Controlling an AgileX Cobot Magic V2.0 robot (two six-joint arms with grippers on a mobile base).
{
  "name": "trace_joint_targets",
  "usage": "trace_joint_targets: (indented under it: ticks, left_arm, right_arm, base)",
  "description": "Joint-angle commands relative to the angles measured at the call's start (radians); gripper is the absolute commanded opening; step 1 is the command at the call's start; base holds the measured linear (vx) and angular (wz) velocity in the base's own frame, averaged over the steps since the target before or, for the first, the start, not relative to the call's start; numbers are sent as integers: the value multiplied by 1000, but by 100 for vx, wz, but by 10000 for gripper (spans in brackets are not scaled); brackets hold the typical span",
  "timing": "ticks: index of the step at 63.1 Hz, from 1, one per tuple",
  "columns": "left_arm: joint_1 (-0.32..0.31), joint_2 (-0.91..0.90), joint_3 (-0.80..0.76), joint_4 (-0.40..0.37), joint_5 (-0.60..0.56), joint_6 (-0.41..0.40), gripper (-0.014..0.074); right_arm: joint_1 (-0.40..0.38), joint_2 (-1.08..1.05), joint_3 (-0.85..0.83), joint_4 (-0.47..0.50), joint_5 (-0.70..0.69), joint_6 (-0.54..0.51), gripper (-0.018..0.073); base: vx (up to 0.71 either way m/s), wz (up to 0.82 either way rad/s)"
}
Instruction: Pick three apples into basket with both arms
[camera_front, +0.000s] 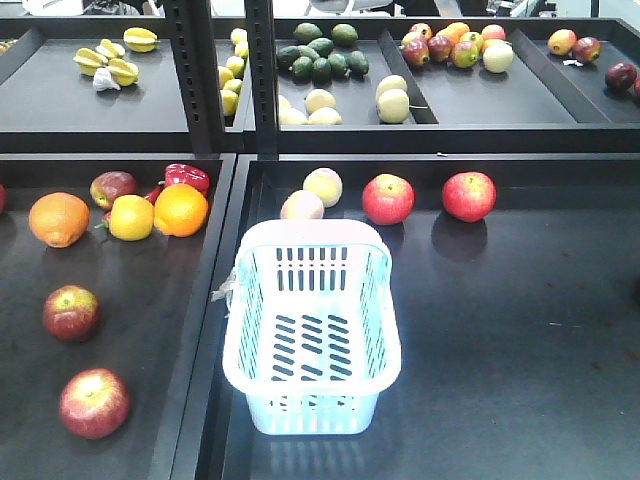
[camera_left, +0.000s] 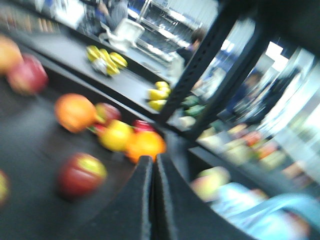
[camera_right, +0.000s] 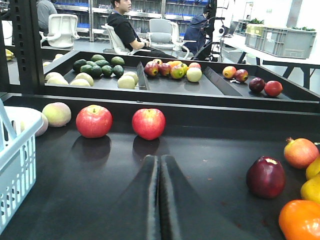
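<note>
While the left claw and right claw sit pinched together, that lower-left apple looks firm, smooth, slippery. I'd grip gently across its widest middle.

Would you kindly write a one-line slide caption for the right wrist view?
Shut right gripper faces two red apples on the dark tray, basket at left edge.

I count one basket. On the left surface: three streaky dark red apples, two oranges, one yellow fruit. On the right surface: two bright red apples, two pale peachy fruits.
</note>
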Motion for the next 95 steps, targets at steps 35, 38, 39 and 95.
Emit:
trace_joint_targets:
  ticks: [35, 38, 39, 95]
  left_arm:
    - [-1, -22, -203, -577, -131, -135, -6]
    - [-1, -22, -266, -542, -131, -65, -6]
    - [-1, -20, -287, -529, -131, -24, -6]
    - [-62, 880, -1193, -974, 708, 1560, 293]
  right_arm:
    - [-5, -8, 9, -3, -73, -11, -3]
    - [-5, -8, 9, -3, -73, -11, -3]
    - [-5, -8, 9, -3, -73, -11, -3]
    - [-5, -8, 9, -3, -73, -11, -3]
  base:
    - [0, 0]
    - [0, 0]
    - [0, 0]
    - [0, 0]
